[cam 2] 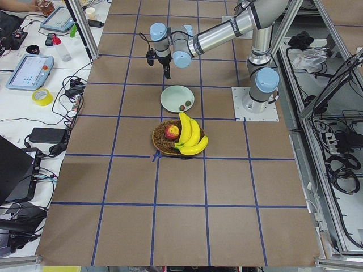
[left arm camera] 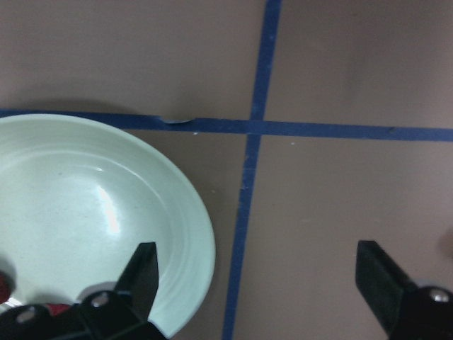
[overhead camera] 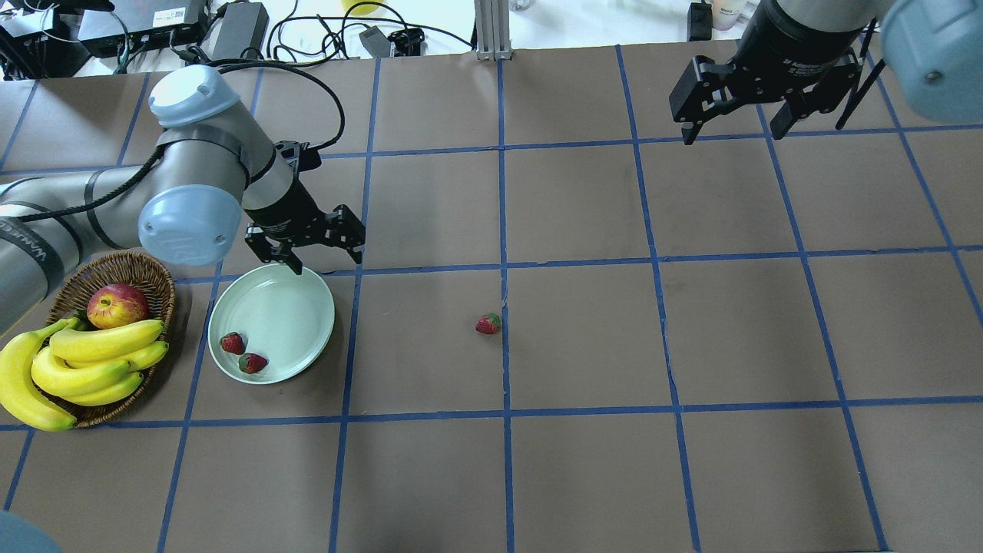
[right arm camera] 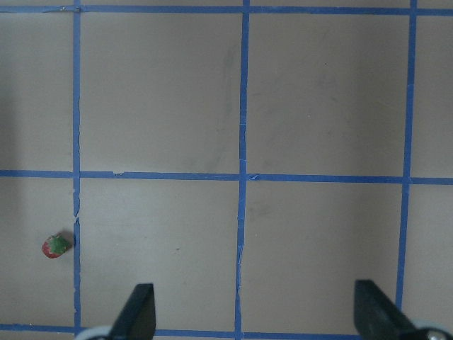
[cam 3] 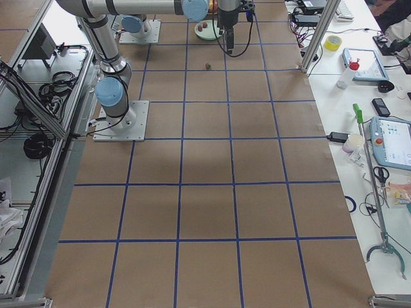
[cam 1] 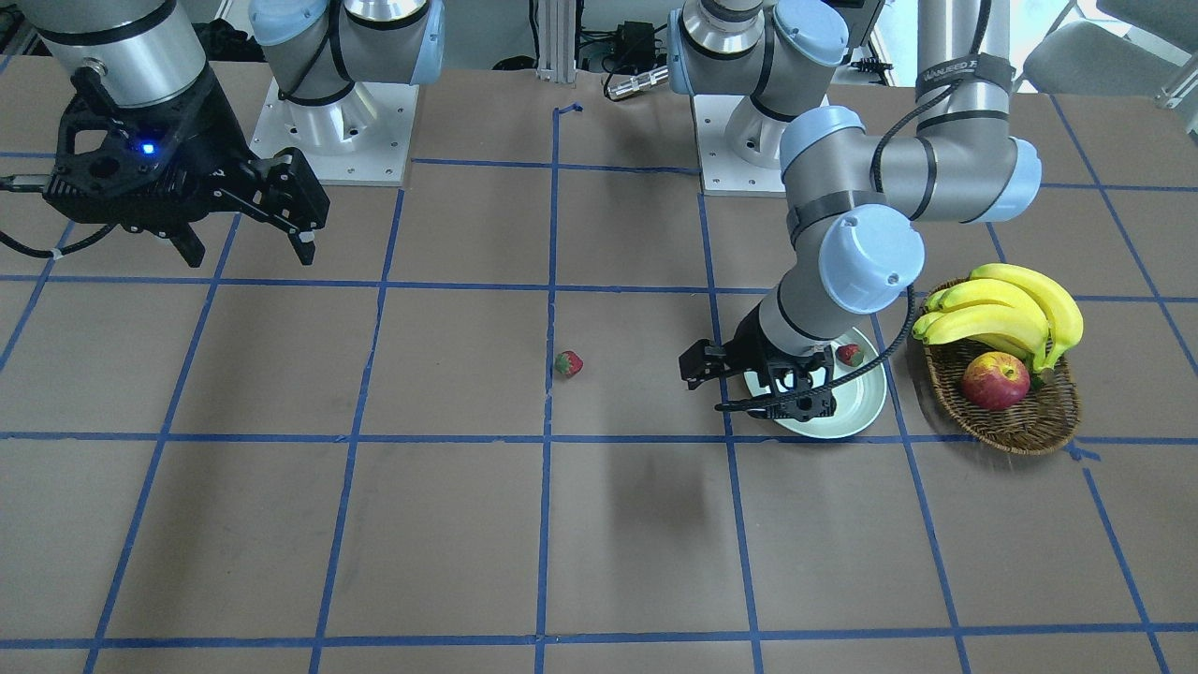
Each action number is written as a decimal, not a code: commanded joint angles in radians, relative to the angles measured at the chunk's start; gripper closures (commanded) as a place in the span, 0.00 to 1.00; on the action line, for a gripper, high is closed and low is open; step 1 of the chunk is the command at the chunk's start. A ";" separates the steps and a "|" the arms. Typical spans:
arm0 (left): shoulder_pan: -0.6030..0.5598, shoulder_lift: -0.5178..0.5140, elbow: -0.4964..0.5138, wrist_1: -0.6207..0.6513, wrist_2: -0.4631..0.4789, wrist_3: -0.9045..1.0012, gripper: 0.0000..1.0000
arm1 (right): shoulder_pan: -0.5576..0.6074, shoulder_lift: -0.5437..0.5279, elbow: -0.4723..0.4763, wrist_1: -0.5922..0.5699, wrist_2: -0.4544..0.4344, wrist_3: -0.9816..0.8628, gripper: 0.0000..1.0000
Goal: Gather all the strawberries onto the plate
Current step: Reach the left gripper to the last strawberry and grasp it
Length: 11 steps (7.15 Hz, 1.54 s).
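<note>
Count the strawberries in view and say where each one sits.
3. One strawberry and a second strawberry lie in the plate, near its rim on the robot's side. The third strawberry lies on the table beside a blue tape line. None appears hidden.

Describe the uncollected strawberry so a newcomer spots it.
Start at the round pale green plate beside the brown wicker basket. In the overhead view, look right: a small red strawberry with green cap lies alone by a blue tape line. The other two strawberries lie inside the plate.
</note>
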 commanded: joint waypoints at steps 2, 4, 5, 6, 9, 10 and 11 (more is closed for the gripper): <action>-0.194 -0.046 -0.009 0.134 -0.082 -0.300 0.00 | 0.000 0.001 0.000 -0.001 0.000 0.000 0.00; -0.204 -0.081 -0.030 0.134 -0.086 -0.434 0.00 | 0.000 0.000 0.000 0.001 0.000 0.000 0.00; -0.208 -0.094 -0.039 0.134 -0.087 -0.443 0.00 | 0.000 0.000 0.000 0.001 -0.001 0.000 0.00; -0.219 -0.112 -0.039 0.134 -0.113 -0.447 0.00 | 0.000 0.000 0.000 0.001 0.000 0.000 0.00; -0.225 -0.155 -0.039 0.145 -0.130 -0.473 0.06 | 0.000 0.000 0.000 0.001 0.000 0.000 0.00; -0.225 -0.164 -0.038 0.149 -0.153 -0.471 0.29 | 0.000 0.000 0.000 0.001 0.000 0.000 0.00; -0.225 -0.172 -0.039 0.148 -0.182 -0.473 0.34 | 0.000 0.000 0.000 0.001 0.000 0.000 0.00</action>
